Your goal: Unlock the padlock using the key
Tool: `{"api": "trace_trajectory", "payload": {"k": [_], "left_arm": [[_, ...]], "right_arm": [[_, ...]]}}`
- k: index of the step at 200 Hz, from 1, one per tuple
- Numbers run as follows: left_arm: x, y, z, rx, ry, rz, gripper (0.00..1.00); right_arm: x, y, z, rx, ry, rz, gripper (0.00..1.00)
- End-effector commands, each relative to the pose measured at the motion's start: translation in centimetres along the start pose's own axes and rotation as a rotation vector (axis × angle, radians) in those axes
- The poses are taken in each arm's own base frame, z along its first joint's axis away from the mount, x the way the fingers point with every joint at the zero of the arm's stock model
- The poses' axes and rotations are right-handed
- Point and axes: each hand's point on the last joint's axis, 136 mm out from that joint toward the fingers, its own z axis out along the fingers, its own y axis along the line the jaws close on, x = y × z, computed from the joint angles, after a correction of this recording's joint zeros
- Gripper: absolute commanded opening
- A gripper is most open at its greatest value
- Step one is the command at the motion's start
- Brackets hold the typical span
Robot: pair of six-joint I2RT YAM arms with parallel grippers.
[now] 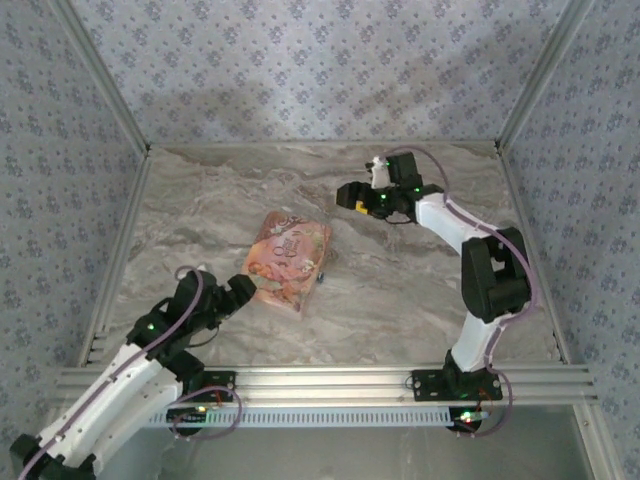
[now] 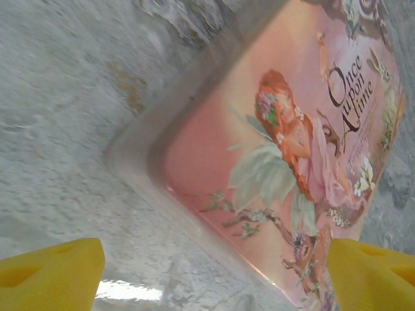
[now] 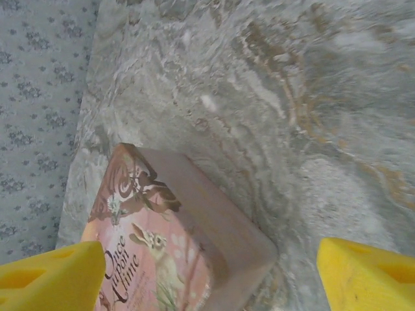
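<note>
A pink illustrated box (image 1: 290, 258) lies mid-table; it also shows as the box (image 2: 285, 149) in the left wrist view and the box (image 3: 162, 246) in the right wrist view. A tiny bluish thing, apparently the padlock (image 1: 321, 279), sits at the box's right edge. The key is out of view. My left gripper (image 1: 243, 291) hovers at the box's near-left corner, open, its yellow fingers (image 2: 52, 272) wide apart around that corner. My right gripper (image 1: 350, 196) hangs beyond the box's far-right corner, open, with its yellow fingertips (image 3: 363, 275) spread above that corner.
The marble-patterned tabletop (image 1: 420, 280) is bounded by patterned walls (image 1: 300, 70) at the back and sides and by an aluminium rail (image 1: 330, 380) at the near edge. Open table lies to the right of the box.
</note>
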Motion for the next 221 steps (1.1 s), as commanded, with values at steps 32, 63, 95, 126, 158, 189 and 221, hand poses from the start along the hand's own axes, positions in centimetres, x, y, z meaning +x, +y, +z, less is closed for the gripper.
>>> {"api": "trace_trajectory", "payload": {"k": [32, 63, 95, 126, 158, 189, 221], "left_arm": [[0.4, -3.6, 2.2, 0.062, -0.011, -0.031, 0.90], [0.6, -4.2, 3.4, 0.064, -0.006, -0.036, 0.90], [0.3, -4.6, 4.0, 0.058, -0.026, -0.033, 0.90], [-0.5, -4.7, 4.2, 0.038, -0.060, -0.016, 0.92], [-1.0, -4.8, 5.3, 0.019, -0.039, -0.012, 0.92], [-1.9, -6.5, 6.2, 0.013, -0.028, 0.036, 0.92], [-2.8, -8.3, 7.5, 0.009, -0.013, 0.076, 0.92]], "right_arm": [[1.9, 1.9, 3.8, -0.022, 0.145, -0.061, 0.84], [2.5, 2.5, 5.7, -0.034, 0.199, -0.075, 0.82], [3.6, 3.3, 7.0, -0.056, 0.253, -0.103, 0.78], [5.0, 3.6, 7.1, -0.068, 0.292, -0.119, 0.73], [5.8, 3.2, 5.7, -0.061, 0.276, -0.122, 0.71], [6.6, 2.4, 3.4, -0.045, 0.246, -0.111, 0.70], [8.2, 1.6, 1.3, -0.014, 0.230, -0.101, 0.70]]}}
